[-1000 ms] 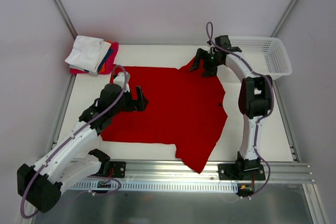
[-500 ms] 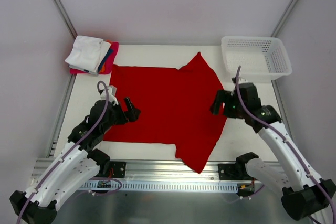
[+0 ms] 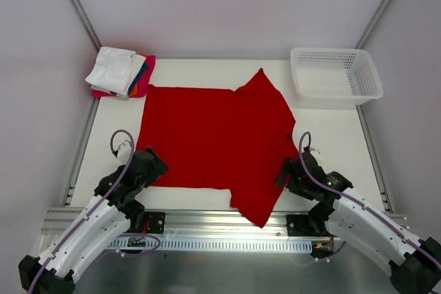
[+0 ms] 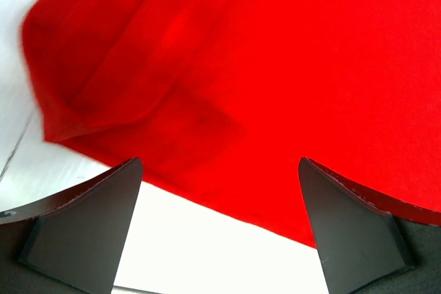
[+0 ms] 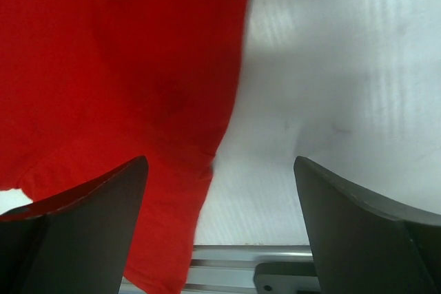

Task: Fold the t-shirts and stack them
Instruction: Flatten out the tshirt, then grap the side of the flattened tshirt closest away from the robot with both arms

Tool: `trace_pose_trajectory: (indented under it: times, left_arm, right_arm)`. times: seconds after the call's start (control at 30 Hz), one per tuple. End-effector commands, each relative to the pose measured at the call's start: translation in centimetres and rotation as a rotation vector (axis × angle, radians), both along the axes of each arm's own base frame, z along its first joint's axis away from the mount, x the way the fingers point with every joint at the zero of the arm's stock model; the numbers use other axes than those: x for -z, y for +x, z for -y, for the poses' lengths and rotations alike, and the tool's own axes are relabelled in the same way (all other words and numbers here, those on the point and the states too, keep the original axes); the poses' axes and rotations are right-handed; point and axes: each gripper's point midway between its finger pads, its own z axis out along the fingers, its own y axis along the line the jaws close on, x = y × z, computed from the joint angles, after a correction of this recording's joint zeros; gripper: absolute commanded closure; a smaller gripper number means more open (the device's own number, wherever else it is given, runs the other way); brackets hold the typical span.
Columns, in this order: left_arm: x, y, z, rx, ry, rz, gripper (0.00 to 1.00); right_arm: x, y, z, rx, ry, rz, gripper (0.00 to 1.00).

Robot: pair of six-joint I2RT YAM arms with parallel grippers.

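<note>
A bright red t-shirt (image 3: 213,135) lies spread flat on the white table, one part hanging over the near edge. It also shows in the left wrist view (image 4: 275,67) and the right wrist view (image 5: 117,74). My left gripper (image 3: 153,167) is open and empty at the shirt's near left corner, its fingers (image 4: 76,232) above the hem. My right gripper (image 3: 286,173) is open and empty at the shirt's near right edge. A pile of folded shirts (image 3: 120,71), white on top with blue, orange and pink-red below, sits at the far left corner.
A white plastic mesh basket (image 3: 335,74) stands at the far right corner. A metal rail (image 3: 227,222) runs along the table's near edge, also in the right wrist view (image 5: 227,266). Grey frame posts stand at the back corners.
Both arms have drawn back from the far part of the shirt towards the near edge. The right gripper left the shirt's far right corner; the shirt lies flatter there.
</note>
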Motion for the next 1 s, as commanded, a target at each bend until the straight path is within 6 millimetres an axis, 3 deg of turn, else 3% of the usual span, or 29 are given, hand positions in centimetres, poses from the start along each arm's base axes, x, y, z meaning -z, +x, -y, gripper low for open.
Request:
trace_pose_trajectory:
  times: [0.0, 0.07, 0.1, 0.13, 0.2, 0.23, 0.33, 0.4, 0.5, 0.57, 0.6, 0.67, 0.9, 0.93, 0.97]
  left_arm:
    - [0.3, -0.5, -1.1, -0.088, -0.008, 0.011, 0.01]
    - [0.1, -0.4, -1.4, -0.102, 0.006, 0.016, 0.01]
    - [0.1, -0.5, -1.6, -0.108, 0.01, 0.015, 0.01]
    - [0.1, -0.5, -1.6, -0.11, 0.013, 0.012, 0.01]
    - [0.1, -0.5, -1.8, -0.121, 0.021, 0.006, 0.01]
    - [0.1, -0.6, -1.8, -0.121, 0.023, 0.003, 0.01]
    - [0.1, -0.7, -1.9, -0.125, 0.027, -0.002, 0.01]
    - [0.0, -0.6, -1.9, -0.122, 0.025, 0.005, 0.01]
    - [0.0, -0.7, -1.9, -0.12, 0.02, 0.01, 0.01]
    - [-0.1, -0.7, -1.9, -0.117, 0.019, 0.013, 0.01]
    - [-0.1, -0.7, -1.9, -0.117, 0.021, 0.014, 0.01]
    - [-0.2, -0.6, -2.0, -0.118, 0.025, 0.014, 0.01]
    - [-0.1, -0.6, -2.1, -0.117, 0.04, 0.003, 0.01]
    - [-0.1, -0.6, -2.1, -0.119, 0.04, 0.003, 0.01]
    - [-0.1, -0.6, -2.1, -0.121, 0.04, 0.003, 0.01]
  right_arm:
    - [0.0, 0.7, -1.0, 0.107, 0.026, 0.053, 0.08]
    - [0.8, -0.1, -2.0, 0.081, 0.003, 0.022, 0.08]
    - [1.2, -0.8, -1.6, 0.077, -0.051, -0.001, 0.07]
    - [0.0, -0.5, -2.2, 0.12, -0.053, 0.013, 0.07]
    - [-0.4, -1.0, -1.5, 0.112, -0.224, 0.025, 0.04]
    - [-2.2, -1.2, -1.0, 0.175, -0.278, 0.017, 0.02]
    - [-2.1, -2.4, -1.8, 0.115, -0.453, -0.047, 0.0]
    - [-1.2, -2.8, -4.1, 0.094, -0.423, -0.014, 0.0]
    - [0.8, -3.8, -5.4, 0.113, -0.377, -0.038, 0.01]
    - [0.8, -4.4, -6.5, 0.122, -0.352, -0.025, 0.0]
    - [0.5, -4.6, -6.2, 0.125, -0.389, -0.015, 0.0]
    - [-0.6, -5.2, -6.3, 0.121, -0.417, 0.026, 0.01]
    - [-7.7, -8.0, -7.4, 0.156, -0.426, 0.172, 0.0]
    - [-9.0, -8.7, -9.1, 0.15, -0.365, 0.191, 0.01]
    - [-9.4, -9.1, -9.5, 0.14, -0.379, 0.207, 0.01]
